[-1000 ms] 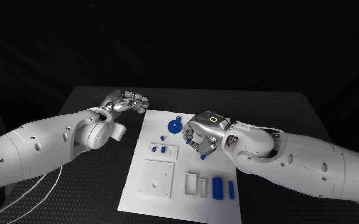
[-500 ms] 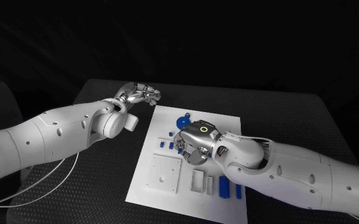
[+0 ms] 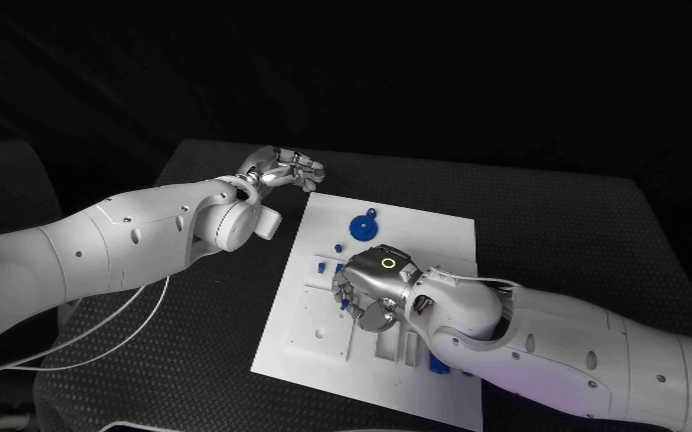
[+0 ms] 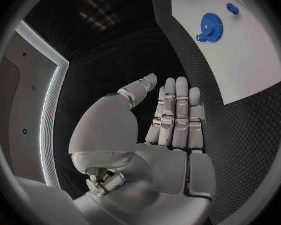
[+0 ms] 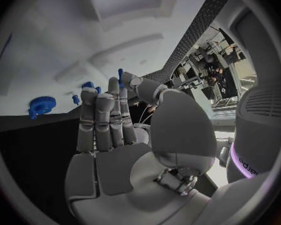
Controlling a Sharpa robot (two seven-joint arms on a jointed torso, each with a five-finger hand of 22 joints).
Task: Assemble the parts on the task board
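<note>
The white task board (image 3: pixel 433 242) lies tilted in the middle of the table. A blue gear (image 3: pixel 364 224) stands on its far part, also seen as the gear (image 4: pixel 210 26) and the gear (image 5: pixel 40 105). My right hand (image 3: pixel 369 287) hovers over the board's middle, just nearer than the gear. A small blue part (image 5: pixel 120 73) shows between its thumb and a fingertip, seemingly pinched. My left hand (image 3: pixel 283 168) is off the board's far left corner, over the black table, holding nothing; its fingers (image 4: pixel 177 115) lie straight and side by side.
Small blue pegs (image 3: pixel 315 267) stand at the board's left side and blue blocks (image 3: pixel 437 362) lie by its near edge. A white raised square plate (image 3: pixel 310 324) sits on the near left part. A white cable (image 3: pixel 87 342) loops on the table's left.
The camera has shifted. Relative to the board, my right hand has moved from right of the gear to the board's middle, nearer than the gear. My left hand stays by the far left corner.
</note>
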